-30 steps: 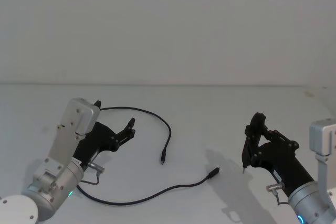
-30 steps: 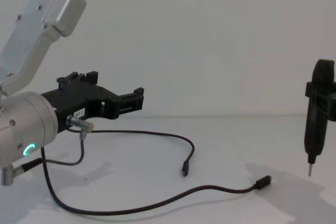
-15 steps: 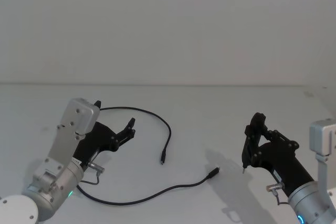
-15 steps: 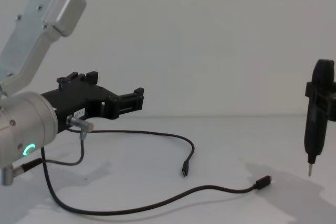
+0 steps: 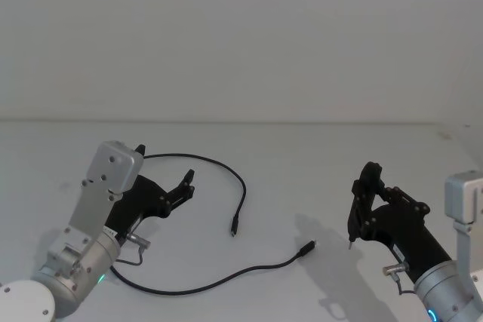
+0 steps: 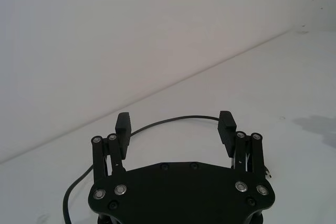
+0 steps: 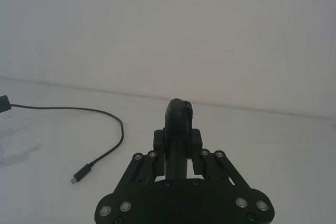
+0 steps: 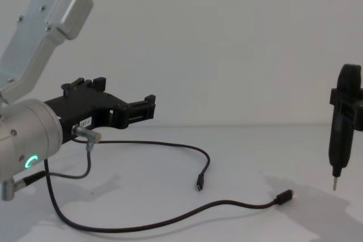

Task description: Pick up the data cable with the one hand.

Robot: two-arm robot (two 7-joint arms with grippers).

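Observation:
The data cable (image 5: 243,194) is a thin black lead lying in a loose loop on the white table, with one plug (image 5: 234,228) mid-table and the other plug (image 5: 307,246) nearer the right arm. My left gripper (image 5: 164,164) hovers open above the loop's left part, clear of the cable. In the left wrist view the cable (image 6: 173,119) runs on the table beyond the open gripper (image 6: 175,121). The chest view shows this gripper (image 8: 126,94) above the cable (image 8: 187,212). My right gripper (image 5: 368,205) is shut on a dark pen-shaped tool (image 7: 178,124), held still at the right.
A short grey lead with a silver plug (image 8: 85,134) hangs from the left wrist. The pen tool's metal tip (image 8: 334,185) points down just right of the nearer cable plug (image 8: 283,196). The white table (image 5: 302,164) is bare around the cable; a plain wall stands behind.

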